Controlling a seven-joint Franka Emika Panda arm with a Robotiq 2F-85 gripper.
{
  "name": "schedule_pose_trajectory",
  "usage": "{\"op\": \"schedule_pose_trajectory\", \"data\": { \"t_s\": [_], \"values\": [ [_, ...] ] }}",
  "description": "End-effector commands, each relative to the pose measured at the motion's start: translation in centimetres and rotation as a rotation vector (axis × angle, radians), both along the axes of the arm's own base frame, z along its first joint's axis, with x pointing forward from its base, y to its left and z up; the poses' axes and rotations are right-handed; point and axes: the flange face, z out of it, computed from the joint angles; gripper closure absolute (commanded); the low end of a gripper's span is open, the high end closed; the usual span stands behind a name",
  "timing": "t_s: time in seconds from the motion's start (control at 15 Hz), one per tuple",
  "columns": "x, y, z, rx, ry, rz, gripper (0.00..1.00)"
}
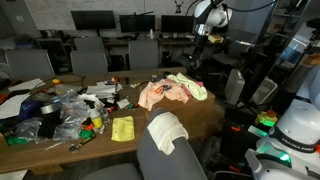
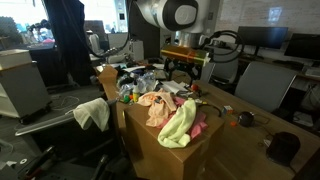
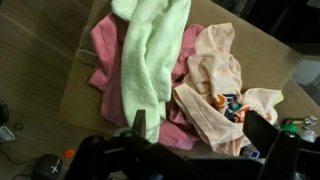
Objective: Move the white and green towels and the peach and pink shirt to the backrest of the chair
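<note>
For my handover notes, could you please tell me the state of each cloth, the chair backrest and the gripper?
white towel: draped over the backrest.
green towel: crumpled on a cardboard box, lying over the pink shirt.
pink shirt: on the cardboard box, partly under the green towel.
peach shirt: crumpled beside them.
chair backrest: carries only the white towel.
gripper: open, empty, above the pile.

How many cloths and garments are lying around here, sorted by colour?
White: 1, the white towel, draped on the chair backrest
Pale green: 1, the green towel
Peach: 1, the peach shirt
Pink: 1, the pink shirt, under the green towel
Bright yellow: 1, the yellow cloth
Total: 5
</note>
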Motion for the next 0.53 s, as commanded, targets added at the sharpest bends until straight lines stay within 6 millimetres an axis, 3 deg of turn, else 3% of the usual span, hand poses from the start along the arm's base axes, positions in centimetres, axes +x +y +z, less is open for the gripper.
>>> {"op": "schedule_pose_trajectory", "data": {
  "t_s": [0.0,0.33,0.47],
  "values": [
    [3.7,-1.8,-3.5,-0.069,0.066,-0.072,0.00],
    [6.3,-3.1,-7.2,-0.081,0.137,-0.112,0.00],
    [7.1,-3.6,-7.4,-0.072,0.116,-0.127,0.00]
  ]
}}
